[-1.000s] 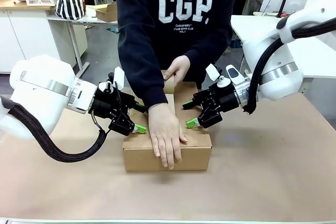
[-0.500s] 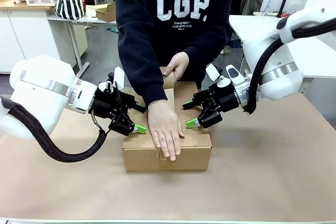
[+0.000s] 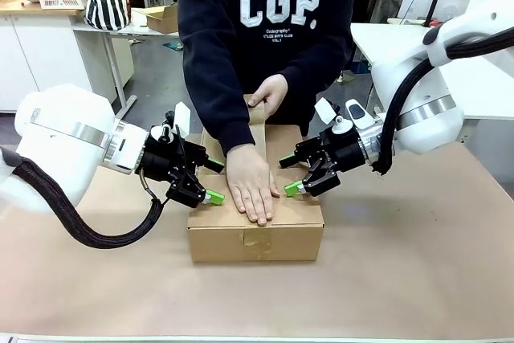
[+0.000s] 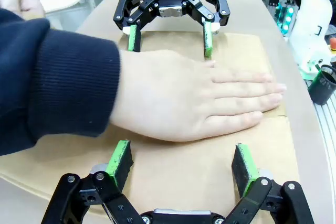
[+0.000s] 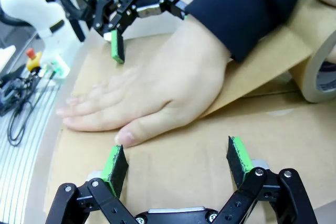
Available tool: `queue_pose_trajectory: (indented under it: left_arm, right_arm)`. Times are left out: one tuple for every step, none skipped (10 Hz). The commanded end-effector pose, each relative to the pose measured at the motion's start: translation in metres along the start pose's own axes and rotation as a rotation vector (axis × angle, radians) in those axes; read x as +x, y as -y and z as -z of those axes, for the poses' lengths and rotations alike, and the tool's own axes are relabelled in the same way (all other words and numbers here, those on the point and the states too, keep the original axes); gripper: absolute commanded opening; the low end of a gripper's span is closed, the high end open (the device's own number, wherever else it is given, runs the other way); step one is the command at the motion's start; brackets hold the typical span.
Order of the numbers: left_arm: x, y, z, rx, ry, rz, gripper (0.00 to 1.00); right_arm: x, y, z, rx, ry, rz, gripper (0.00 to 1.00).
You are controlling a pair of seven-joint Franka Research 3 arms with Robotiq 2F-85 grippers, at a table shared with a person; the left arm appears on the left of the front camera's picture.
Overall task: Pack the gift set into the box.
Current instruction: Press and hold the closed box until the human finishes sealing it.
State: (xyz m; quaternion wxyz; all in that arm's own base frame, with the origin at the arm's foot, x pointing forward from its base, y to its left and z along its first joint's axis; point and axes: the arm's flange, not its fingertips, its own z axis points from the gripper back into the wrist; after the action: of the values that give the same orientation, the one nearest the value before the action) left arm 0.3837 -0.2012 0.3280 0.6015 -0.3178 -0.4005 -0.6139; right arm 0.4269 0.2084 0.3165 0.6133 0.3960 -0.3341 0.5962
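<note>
At the middle of the table [image 3: 418,279], between our two grippers, sits the box [image 3: 255,230], its flaps folded down and its long axis running from the near edge toward the person, one short end wall facing the front camera. The gift set cannot be seen in any view. A strip of brown tape [image 3: 259,144] runs across the lid along the long axis, from the near edge toward the person, who holds the tape roll [image 3: 257,112] at the far edge with one hand [image 3: 268,92]. The person's other hand [image 3: 251,192] lies flat on the tape, fingers pointing toward us.

Our left gripper [image 3: 215,181] has its jaws spread wide, pads resting at the lid's left edge and gripping nothing. Our right gripper [image 3: 287,175] is likewise spread at the lid's right edge, with nothing between its green pads.

From the left wrist view we read "ROBOTIQ" on the right gripper's body across the lid. The person's dark sweatshirt [image 3: 265,30] bears large white letters "CGP."; the smaller lines beneath are too small to read.
</note>
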Motion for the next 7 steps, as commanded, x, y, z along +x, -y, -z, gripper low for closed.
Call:
queue_pose_trajectory:
  left_arm:
    - [0.0009, 0.0018, 0.0025, 0.011, -0.004, 0.004, 1.00]
    - [0.0009, 0.0018, 0.0025, 0.011, -0.004, 0.004, 1.00]
    - [0.0009, 0.0018, 0.0025, 0.011, -0.004, 0.004, 1.00]
    - [0.0009, 0.0018, 0.0025, 0.011, -0.004, 0.004, 1.00]
    - [0.0009, 0.0018, 0.0025, 0.011, -0.004, 0.004, 1.00]
    - [0.0009, 0.0018, 0.0025, 0.011, -0.004, 0.004, 1.00]
    - [0.0009, 0.0018, 0.0025, 0.011, -0.004, 0.004, 1.00]
  right_arm:
    - [-0.0033, -0.0005, 0.0003, -0.002, -0.007, 0.005, 1.00]
    - [-0.0033, -0.0005, 0.0003, -0.002, -0.007, 0.005, 1.00]
    - [-0.0033, -0.0005, 0.0003, -0.002, -0.007, 0.005, 1.00]
    - [-0.0033, -0.0005, 0.0003, -0.002, -0.007, 0.005, 1.00]
    - [-0.0033, -0.0005, 0.0003, -0.002, -0.007, 0.005, 1.00]
    - [-0.0033, -0.0005, 0.0003, -0.002, -0.007, 0.005, 1.00]
    - [-0.0033, -0.0005, 0.0003, -0.002, -0.007, 0.005, 1.00]
